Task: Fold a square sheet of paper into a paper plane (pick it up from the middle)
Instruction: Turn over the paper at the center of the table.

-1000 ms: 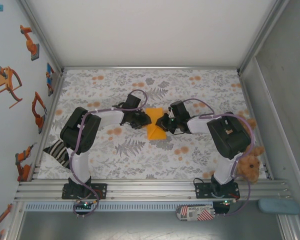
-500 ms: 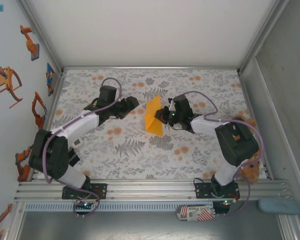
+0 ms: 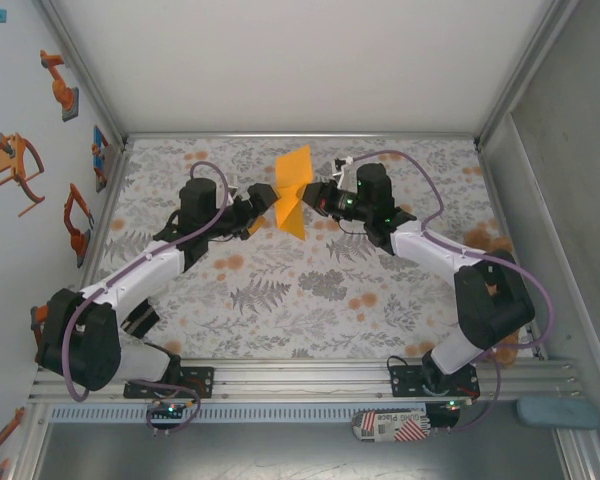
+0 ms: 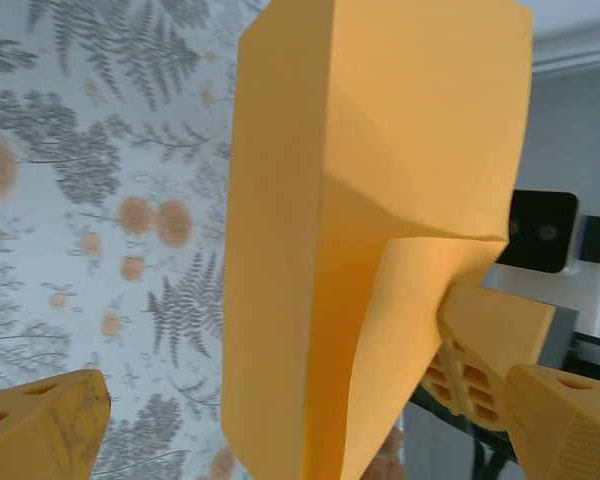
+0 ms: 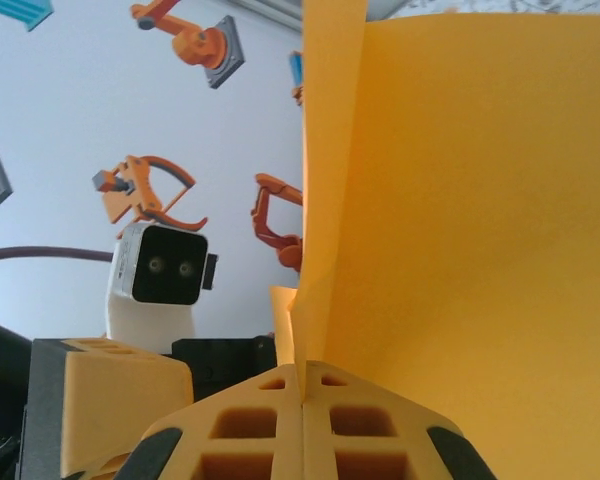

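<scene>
**Folded paper held aloft, back centre**

Paper (image 3: 292, 188) is up off the cloth-covered tabletop (image 3: 310, 300), pinched at one edge in the closed right jaws. Left jaws are spread wide, one finger on each side of it; contact unclear. Fold count unreadable, and its bottom is cut off in the left wrist view. Fern-and-flower print below. White walls, with orange stickers (image 3: 20, 165) on the left wall.

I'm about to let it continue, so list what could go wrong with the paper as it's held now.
1. The folded paper hangs above the cloth from the right pincer alone, pinched at one edge; it could slip or sag.
2. The left pincer stands open with the paper between its fingers; closing there might crush the loose flap rather than sharpen a crease.
3. The two pincers are close together; they might bump.
</scene>
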Robot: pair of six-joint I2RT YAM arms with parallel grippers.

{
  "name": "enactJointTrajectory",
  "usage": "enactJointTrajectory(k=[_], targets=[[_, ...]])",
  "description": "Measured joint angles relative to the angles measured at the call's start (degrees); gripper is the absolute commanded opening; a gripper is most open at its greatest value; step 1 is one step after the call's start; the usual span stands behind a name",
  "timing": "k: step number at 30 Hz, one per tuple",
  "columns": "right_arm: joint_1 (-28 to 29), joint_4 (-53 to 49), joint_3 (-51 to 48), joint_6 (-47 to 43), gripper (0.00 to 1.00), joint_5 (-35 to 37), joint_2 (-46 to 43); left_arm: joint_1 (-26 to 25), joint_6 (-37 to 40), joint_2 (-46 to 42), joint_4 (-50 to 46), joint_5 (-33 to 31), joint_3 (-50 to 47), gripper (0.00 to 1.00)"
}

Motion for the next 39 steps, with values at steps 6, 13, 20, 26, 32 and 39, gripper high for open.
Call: enactJointTrajectory(k=[6, 13, 20, 26, 32, 39], targets=[[0.0, 4.6, 0.0, 4.7, 0.00, -2.1, 0.0, -0.9, -2.5, 0.0, 4.5, 3.1, 0.0, 0.93], [0.0, 6.0, 0.0, 7.0, 0.00, -2.4, 0.0, -1.2, -6.3, 0.8, 10.6, 6.2, 0.1, 0.68], [0.0, 6.8, 0.0, 7.9, 0.00, -2.3, 0.0, -1.1, -6.6, 0.7, 12.0, 6.2, 0.2, 0.48], [0.0, 6.8, 0.0, 8.1, 0.00, -2.3, 0.0, -1.0, -5.2, 0.5, 9.8, 5.4, 0.3, 0.31], [-0.1, 5.6, 0.0, 7.6, 0.13, -2.2, 0.0, -0.3, -4.7, 0.5, 9.7, 5.4, 0.3, 0.15], [-3.1, -4.3, 0.0, 2.2, 0.47, 0.0, -2.2, 2.4, -2.8, 0.9, 7.3, 5.9, 1.8, 0.09]])
